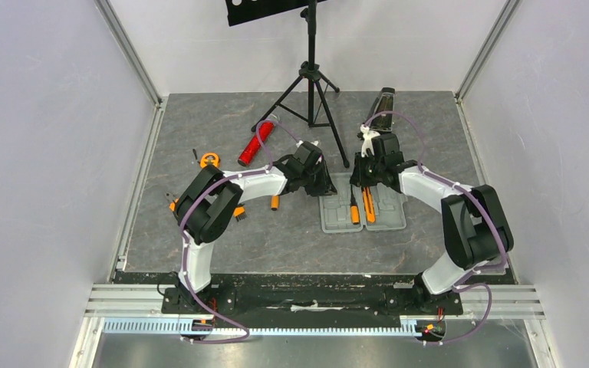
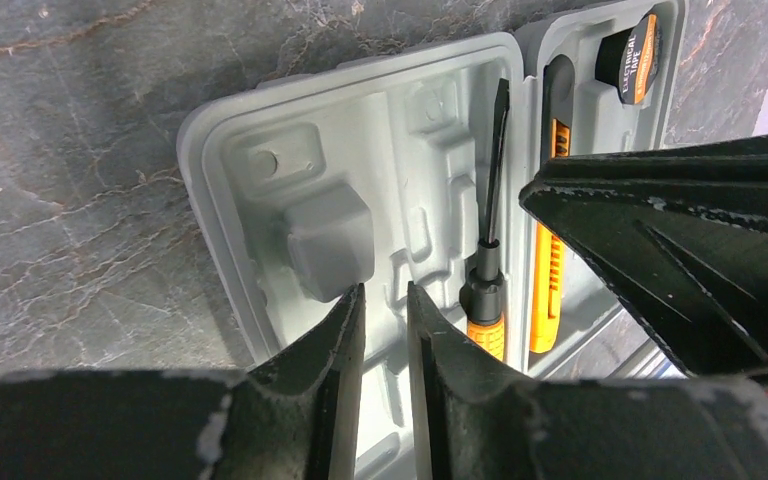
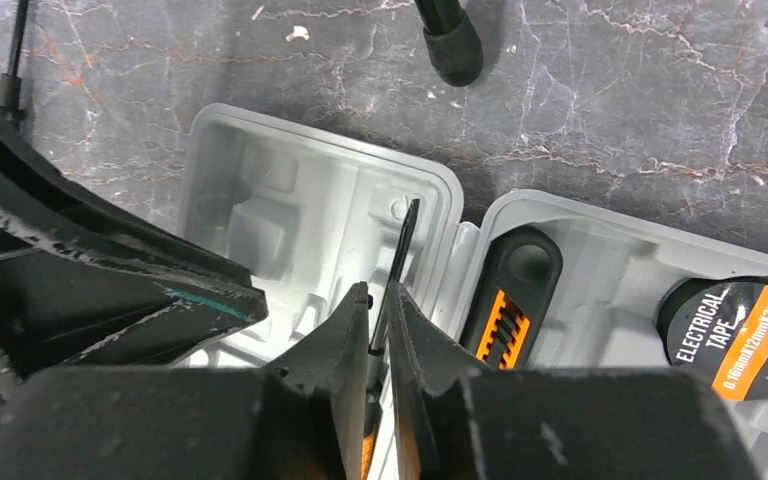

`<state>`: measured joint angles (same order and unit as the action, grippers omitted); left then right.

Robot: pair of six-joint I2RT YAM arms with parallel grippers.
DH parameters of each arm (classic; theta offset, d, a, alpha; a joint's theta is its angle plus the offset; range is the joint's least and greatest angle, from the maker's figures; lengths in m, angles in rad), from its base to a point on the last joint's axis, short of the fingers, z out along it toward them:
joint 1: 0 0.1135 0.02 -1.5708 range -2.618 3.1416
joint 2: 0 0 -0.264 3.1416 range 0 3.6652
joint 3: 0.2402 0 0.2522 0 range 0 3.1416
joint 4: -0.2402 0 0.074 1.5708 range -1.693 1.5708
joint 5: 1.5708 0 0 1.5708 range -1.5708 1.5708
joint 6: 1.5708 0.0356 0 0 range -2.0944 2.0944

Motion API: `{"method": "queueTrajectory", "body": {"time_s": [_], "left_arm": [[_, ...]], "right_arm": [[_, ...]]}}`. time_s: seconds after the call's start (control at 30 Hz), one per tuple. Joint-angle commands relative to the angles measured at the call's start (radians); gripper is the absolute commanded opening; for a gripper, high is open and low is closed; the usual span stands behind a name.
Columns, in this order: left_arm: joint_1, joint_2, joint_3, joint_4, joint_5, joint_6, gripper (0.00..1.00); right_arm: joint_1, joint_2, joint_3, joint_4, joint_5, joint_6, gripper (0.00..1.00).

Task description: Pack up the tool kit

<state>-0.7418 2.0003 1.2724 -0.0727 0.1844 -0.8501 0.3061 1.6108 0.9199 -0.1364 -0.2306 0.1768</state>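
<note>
The grey tool kit case [image 1: 387, 222] lies open and flat between my arms. A black-shafted screwdriver [image 3: 401, 243] with an orange handle lies in the case's left half [image 3: 310, 125], by the hinge. My right gripper [image 3: 380, 290] is nearly shut above its shaft. In the right half sit a black-and-orange knife [image 3: 510, 290] and a roll of electrical tape [image 3: 735, 325]. My left gripper [image 2: 385, 290] hovers over the empty recesses of the left half [image 2: 360, 130], jaws a narrow gap apart with nothing between them. The screwdriver [image 2: 487, 255] lies just to its right.
A red glittery cylinder [image 1: 255, 144] and an orange tape measure [image 1: 210, 160] lie at the back left. Small orange tools [image 1: 275, 202] lie by the left arm. A music stand's tripod [image 1: 310, 84] stands behind the case, one foot [image 3: 450, 40] close to it. A black metronome [image 1: 383, 103] is at the back.
</note>
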Motion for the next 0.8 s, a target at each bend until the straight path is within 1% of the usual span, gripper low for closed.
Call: {"method": "queueTrajectory", "body": {"time_s": [0.0,0.3,0.47,0.77], "left_arm": [[0.002,-0.045,-0.013,0.014,-0.031,0.028,0.28],[0.000,-0.046,-0.015,0.020,-0.011,0.040,0.28],[-0.011,-0.055,-0.012,0.007,-0.036,0.070,0.28],[-0.013,-0.055,-0.013,-0.008,-0.061,0.078,0.28]], "right_arm": [[0.007,0.026,0.042,0.027,0.033,0.013,0.14],[0.016,0.059,0.066,0.038,0.039,0.024,0.16],[0.016,0.085,0.081,0.038,0.070,0.032,0.16],[0.020,0.100,0.069,0.040,0.085,0.042,0.14]]}}
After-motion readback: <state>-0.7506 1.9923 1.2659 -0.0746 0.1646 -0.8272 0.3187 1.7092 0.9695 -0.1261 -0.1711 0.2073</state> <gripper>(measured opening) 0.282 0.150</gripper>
